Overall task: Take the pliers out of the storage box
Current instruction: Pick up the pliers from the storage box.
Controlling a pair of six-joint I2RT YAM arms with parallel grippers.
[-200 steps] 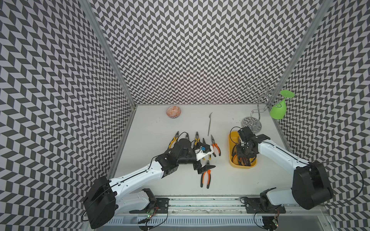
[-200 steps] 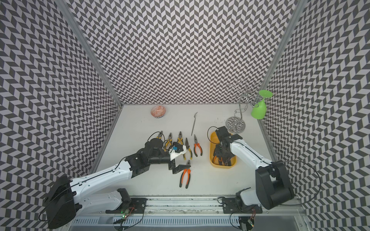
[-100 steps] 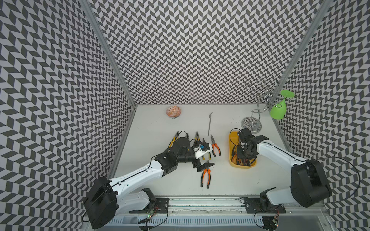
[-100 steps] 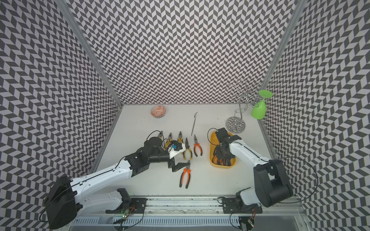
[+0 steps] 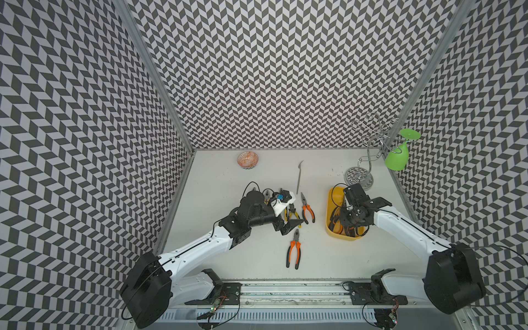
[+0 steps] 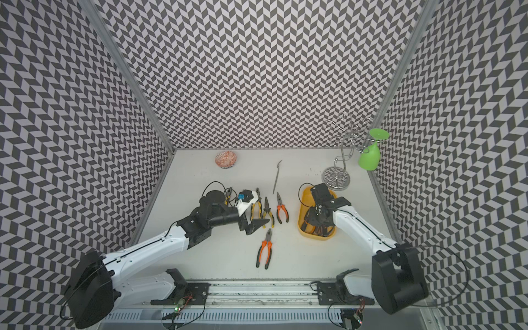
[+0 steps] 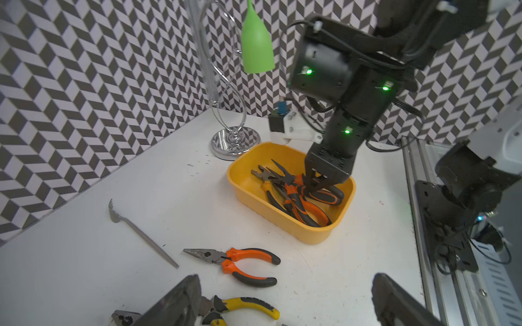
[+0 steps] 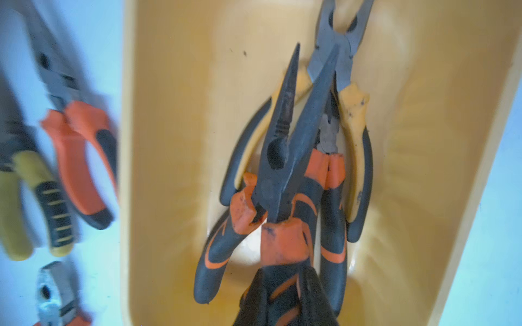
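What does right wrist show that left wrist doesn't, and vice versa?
Only right wrist: grip detail, with the right gripper shut on one orange-and-black handle of the long-nosed pliers.

Only left wrist: the whole right arm reaching into the box, the metal stand, the hanging green glass, the thin grey utensil and the open left gripper.

Both: the yellow storage box, its pile of pliers, and loose pliers on the table.

Lab test cell: chevron-patterned walls (image 5: 271,71), white tabletop (image 5: 343,257).
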